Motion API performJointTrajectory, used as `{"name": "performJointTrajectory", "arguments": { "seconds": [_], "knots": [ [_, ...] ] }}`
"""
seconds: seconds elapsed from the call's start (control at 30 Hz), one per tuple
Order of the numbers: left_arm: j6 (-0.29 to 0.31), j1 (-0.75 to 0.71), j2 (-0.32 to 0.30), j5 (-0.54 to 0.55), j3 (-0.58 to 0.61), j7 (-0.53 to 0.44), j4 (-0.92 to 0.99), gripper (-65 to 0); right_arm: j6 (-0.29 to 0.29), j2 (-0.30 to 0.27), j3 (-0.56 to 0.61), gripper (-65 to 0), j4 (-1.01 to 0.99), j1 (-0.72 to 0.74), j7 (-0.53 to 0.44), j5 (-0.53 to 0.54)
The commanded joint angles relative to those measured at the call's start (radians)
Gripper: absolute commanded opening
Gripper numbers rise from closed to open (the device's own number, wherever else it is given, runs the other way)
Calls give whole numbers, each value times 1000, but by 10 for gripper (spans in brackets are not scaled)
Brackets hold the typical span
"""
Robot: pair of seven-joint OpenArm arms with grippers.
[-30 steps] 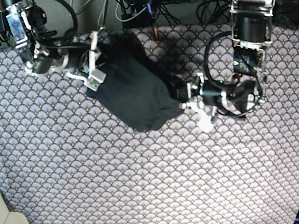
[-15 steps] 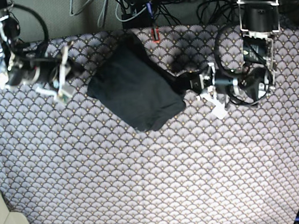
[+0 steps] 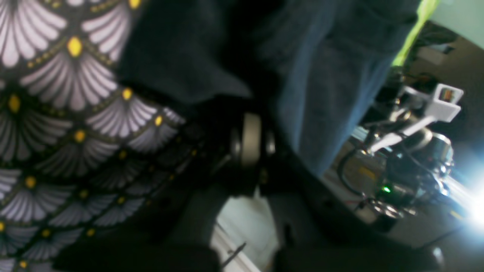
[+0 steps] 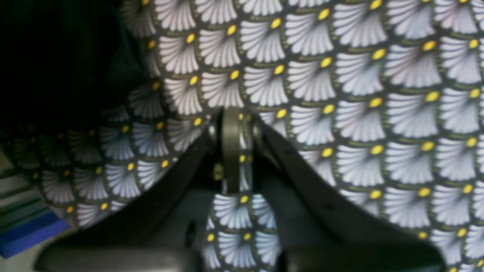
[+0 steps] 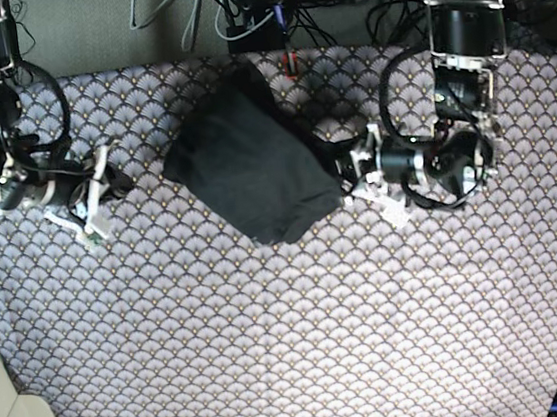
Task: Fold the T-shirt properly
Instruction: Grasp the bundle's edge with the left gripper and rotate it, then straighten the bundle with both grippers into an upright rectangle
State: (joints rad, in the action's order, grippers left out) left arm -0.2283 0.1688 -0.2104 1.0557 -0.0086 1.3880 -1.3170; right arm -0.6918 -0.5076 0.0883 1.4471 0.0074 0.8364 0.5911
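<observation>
Base view is showing the plain dark charcoal cloth T-shirt (image 5: 252,166) lying bundled on the scallop-patterned tablecloth (image 5: 294,348), toward twelve o'clock. Left gripper (image 5: 347,175), jaws pressed together, is holding its three o'clock edge off the table; right gripper (image 5: 96,194), likewise closed but empty, is sitting well apart at nine. Folding is looking far from finished.

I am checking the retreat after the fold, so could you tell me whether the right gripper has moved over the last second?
Yes. In the base view the right gripper has moved away from the T-shirt, towards the tablecloth's left edge.

L-wrist view blurred; T-shirt (image 3: 196,49) cut off at top edge, left hand (image 3: 249,139) tips half-hidden in shadow.
</observation>
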Motion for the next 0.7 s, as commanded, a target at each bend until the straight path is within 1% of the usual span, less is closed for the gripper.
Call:
{"name": "performJointTrajectory", "arguments": {
  "seconds": [0.0,0.07,0.2,0.27,0.43,0.57,0.67],
  "knots": [
    [-9,25,-10,1,-4,8,-43,-650,-6,-13,-5,-624,16,18,-22,17],
    [-23,25,-8,-56,-4,8,-82,-650,-6,-6,32,-624,16,26,-22,17],
    [-23,30,9,-128,-4,8,-88,-650,-6,20,100,-624,16,50,-22,17],
    [-23,31,12,-164,-6,8,-89,-650,-6,45,109,-624,16,50,-18,17],
    [-19,45,44,-257,-4,8,-92,-650,-6,94,121,-624,20,27,-10,17],
    [-19,64,64,-326,-6,8,-89,-650,-6,117,141,-624,22,-10,-10,19],
    [-19,84,91,-383,-4,8,-88,-650,-6,135,147,-624,22,-43,-13,19]
  ]
}}
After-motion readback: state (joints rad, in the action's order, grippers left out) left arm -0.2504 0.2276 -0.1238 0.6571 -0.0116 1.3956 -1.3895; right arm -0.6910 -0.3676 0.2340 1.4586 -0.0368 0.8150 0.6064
